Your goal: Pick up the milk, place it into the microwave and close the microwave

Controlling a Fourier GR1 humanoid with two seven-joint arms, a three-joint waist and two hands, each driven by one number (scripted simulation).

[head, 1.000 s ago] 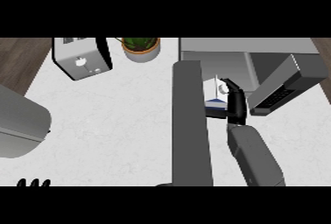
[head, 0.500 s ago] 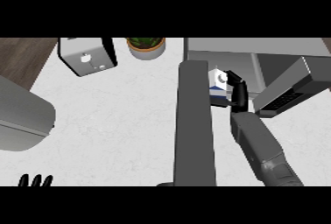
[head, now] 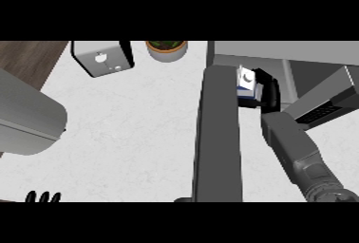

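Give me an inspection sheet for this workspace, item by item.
Surface: pale speckled counter, wood strip at far left.
Job's things: milk held at the microwave opening; door open.
Clutter: toaster, potted plant, grey appliance at left.
Hands: right hand curled round milk; left hand resting at the lower edge, fingers up.
Cables: nothing seen.
Surroundings: nothing seen.

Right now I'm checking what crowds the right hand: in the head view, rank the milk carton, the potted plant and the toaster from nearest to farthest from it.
1. milk carton, in the right hand, beside the microwave door.
2. potted plant, at the back, left of the hand.
3. toaster, back left, beyond the plant.
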